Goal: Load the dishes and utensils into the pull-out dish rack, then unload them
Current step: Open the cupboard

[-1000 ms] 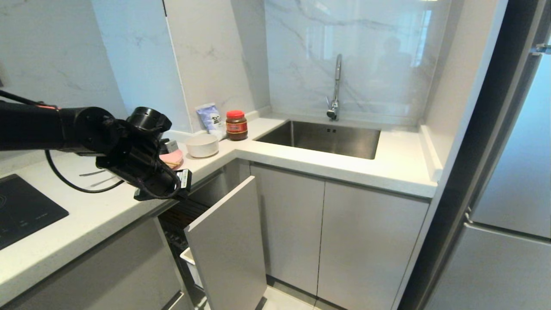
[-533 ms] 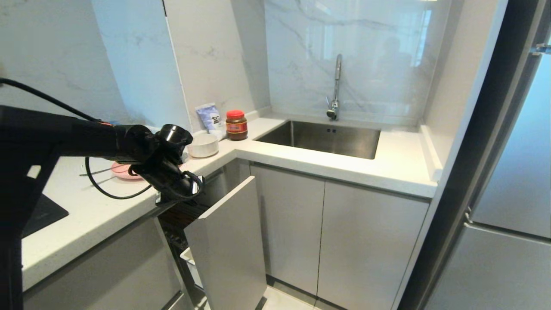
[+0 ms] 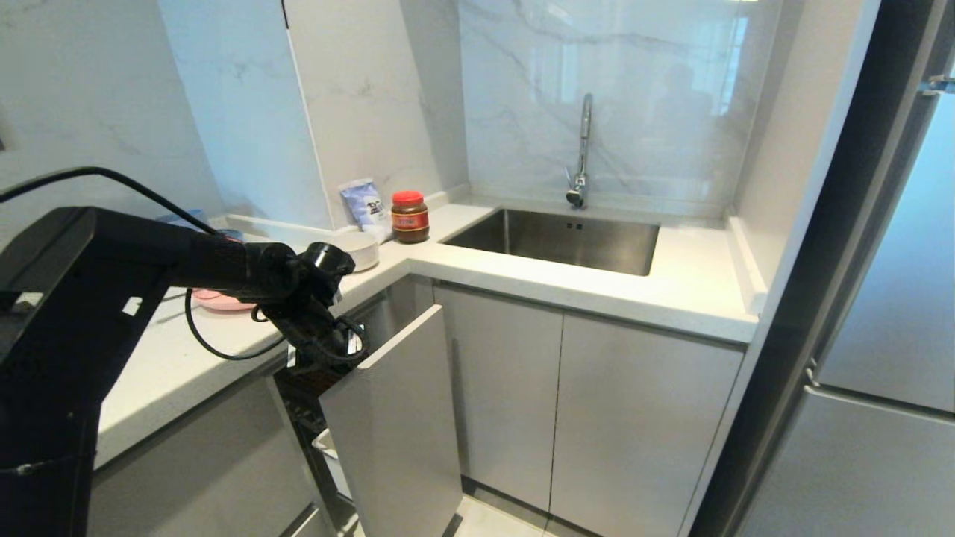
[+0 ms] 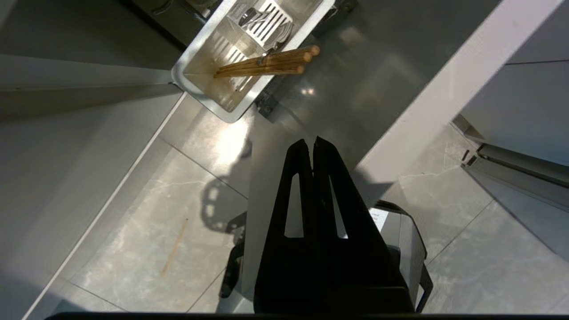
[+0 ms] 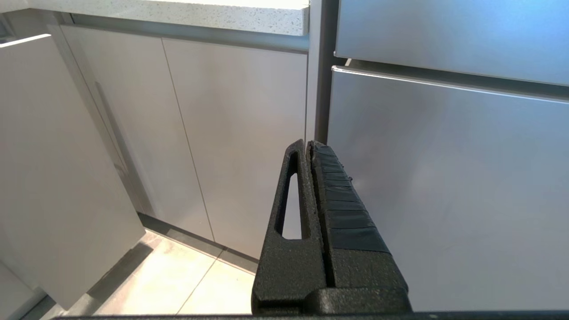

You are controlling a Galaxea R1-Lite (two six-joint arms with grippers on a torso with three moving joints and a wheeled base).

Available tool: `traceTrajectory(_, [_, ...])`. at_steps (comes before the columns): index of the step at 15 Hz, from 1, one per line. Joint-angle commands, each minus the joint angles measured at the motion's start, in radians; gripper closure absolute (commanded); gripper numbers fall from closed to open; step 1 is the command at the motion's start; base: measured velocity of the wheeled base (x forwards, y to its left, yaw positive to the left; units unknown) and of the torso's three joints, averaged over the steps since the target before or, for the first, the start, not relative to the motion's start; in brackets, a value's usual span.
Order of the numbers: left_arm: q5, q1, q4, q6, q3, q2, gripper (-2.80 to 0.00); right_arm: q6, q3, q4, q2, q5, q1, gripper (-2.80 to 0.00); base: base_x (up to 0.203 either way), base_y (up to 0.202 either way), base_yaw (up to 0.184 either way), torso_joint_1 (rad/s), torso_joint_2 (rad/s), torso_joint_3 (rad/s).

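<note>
The pull-out dish rack stands drawn out under the counter, its pale-grey front panel (image 3: 395,418) angled into the room. My left gripper (image 3: 328,356) hangs shut and empty just behind the panel's top edge (image 4: 435,102), pointing down. Below the gripper (image 4: 310,144), the metal cutlery tray (image 4: 200,93) holds the wooden chopsticks (image 4: 266,62), leaning over its rim. Shiny metal cutlery (image 4: 266,31) lies beside them. The pink plate (image 3: 220,300) and the white bowl (image 3: 359,250) sit on the counter behind my arm. My right gripper (image 5: 310,144) is shut, parked low facing the cabinets.
A steel sink (image 3: 559,239) with a tap is set in the counter to the right. A red-lidded jar (image 3: 409,216) and a blue pouch (image 3: 363,203) stand in the corner. A tall fridge (image 3: 880,298) closes the right side. Closed cabinet doors (image 3: 567,418) stand under the sink.
My left arm has moved down to the rack's front panel, uncovering the pink plate. The gripper stayed shut. The right arm has not moved.
</note>
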State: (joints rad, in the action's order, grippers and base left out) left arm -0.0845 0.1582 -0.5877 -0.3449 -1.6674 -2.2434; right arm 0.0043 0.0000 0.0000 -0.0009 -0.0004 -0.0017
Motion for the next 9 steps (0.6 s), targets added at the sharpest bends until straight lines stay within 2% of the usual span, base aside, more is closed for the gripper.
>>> traceTrajectory(1, [0.002,0.014,-0.009,-0.008,0.002,-0.013,0.0,0.0,0.002,0.0,-0.004,0.0,0.0,0.0,0.0,0.0,0.0,0.0,0.0,0.0])
traceTrajectory(3, [0.002,0.039,-0.012,-0.014,0.009,-0.01,0.0,0.0,0.002,0.0,-0.004,0.0,0.0,0.0,0.0,0.0,0.0,0.0,0.0,0.0])
traceTrajectory(9, [0.005,0.165,-0.007,-0.091,0.065,0.01,0.0,0.0,0.002,0.0,-0.004,-0.001,0.0,0.0,0.0,0.0,0.0,0.0,0.0,0.0])
